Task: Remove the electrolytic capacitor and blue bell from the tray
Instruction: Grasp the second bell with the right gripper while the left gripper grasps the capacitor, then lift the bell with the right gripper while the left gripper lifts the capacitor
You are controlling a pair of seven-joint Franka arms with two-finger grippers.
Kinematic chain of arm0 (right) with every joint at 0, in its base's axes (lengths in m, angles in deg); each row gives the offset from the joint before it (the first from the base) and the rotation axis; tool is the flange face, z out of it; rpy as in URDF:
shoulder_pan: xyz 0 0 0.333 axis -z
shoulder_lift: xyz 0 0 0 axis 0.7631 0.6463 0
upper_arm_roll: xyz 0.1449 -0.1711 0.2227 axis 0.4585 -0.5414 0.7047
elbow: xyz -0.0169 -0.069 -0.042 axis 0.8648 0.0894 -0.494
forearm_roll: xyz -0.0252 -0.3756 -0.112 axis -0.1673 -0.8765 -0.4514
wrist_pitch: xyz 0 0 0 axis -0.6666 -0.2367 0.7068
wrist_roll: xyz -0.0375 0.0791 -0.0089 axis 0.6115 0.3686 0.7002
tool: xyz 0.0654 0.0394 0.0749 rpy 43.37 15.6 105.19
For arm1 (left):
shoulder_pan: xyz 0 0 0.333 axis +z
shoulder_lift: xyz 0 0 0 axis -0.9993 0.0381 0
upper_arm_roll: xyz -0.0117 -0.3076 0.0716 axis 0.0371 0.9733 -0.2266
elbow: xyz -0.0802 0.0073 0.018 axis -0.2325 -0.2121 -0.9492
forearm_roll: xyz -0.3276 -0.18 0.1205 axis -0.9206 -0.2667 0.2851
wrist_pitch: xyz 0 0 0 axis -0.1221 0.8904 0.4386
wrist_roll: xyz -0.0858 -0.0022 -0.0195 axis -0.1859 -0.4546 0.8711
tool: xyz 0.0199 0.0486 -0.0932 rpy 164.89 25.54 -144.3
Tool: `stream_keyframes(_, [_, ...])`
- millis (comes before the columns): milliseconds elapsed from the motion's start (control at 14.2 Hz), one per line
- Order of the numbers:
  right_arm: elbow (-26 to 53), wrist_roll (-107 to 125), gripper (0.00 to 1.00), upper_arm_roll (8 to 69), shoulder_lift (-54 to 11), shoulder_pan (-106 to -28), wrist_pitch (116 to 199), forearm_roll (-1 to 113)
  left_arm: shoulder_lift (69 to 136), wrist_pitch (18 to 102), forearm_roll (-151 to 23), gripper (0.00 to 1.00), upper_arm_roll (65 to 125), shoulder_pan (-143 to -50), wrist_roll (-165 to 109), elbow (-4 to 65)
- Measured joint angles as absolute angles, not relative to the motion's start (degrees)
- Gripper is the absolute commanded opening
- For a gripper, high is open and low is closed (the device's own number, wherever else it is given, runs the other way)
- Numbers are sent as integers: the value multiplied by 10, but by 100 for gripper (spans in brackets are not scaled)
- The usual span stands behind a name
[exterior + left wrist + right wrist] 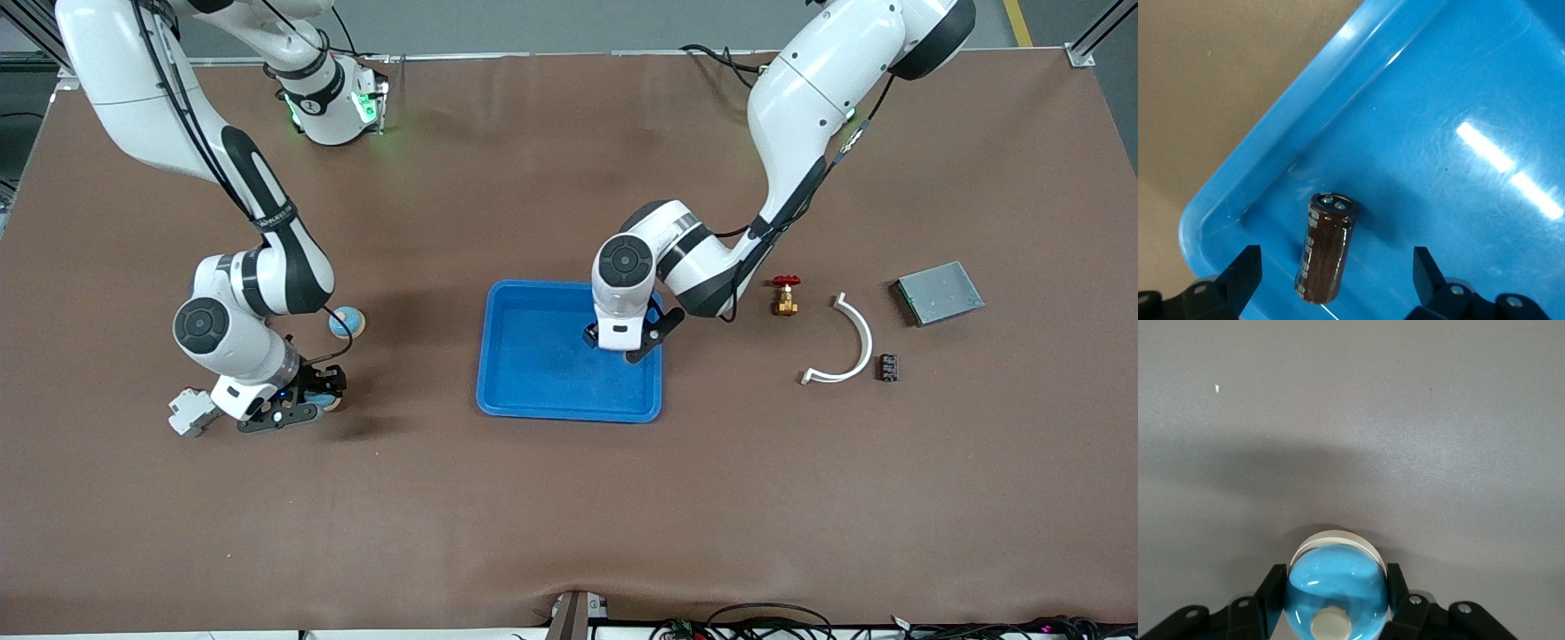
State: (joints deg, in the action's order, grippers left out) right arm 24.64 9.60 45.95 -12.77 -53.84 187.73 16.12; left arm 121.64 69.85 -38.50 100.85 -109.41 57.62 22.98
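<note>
Front view: 2 white arms reached down to a brown table (569, 498), and a blue tray (533, 356) sat in the middle of it.
Left gripper (622, 342): it was low inside the blue tray, by the tray wall toward the left arm's end of the table.
Left fingers (1238, 277): they were wide apart, with nothing squeezed between them.
Capacitor (1327, 248): a dark brown can with a silver top, it lay on its side on the tray floor near a tray corner, in the gap between the left fingers, touching neither one.
Right gripper (307, 402): it was down at the table, well away from the blue tray, toward the right arm's end.
Right fingers (1271, 590): they were closed on the 2 sides of the bell.
Bell (1336, 587): a shiny blue dome on a white base with a pale button on top, it was held just above the table in that grip.
Second blue bell (346, 321): it sat between the blue tray and the right arm.
White block (192, 412): it lay just beside the right gripper, on the side away from the blue tray.
Red and brass valve (784, 295): it stood near the blue tray, toward the left arm's end.
White curved strip (849, 342), small black part (889, 366), grey flat box (938, 292): all lay farther from the blue tray than the valve.
</note>
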Motion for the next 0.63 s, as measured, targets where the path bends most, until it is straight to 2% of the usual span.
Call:
stream_keyframes(493, [263,95,0,460,-120,-538,1912,161,1228,708,-378,100,1008,-1097,578,230])
stream_keyframes(563, [263,94,0,460,-119,-538,1914,161,1230,708,-375,96,1008,-1097,583,230])
stream_keyframes(634, [263,94,0,460,-119,-538,1915,161,1232,708,-368,80,1008,-1098,594,230])
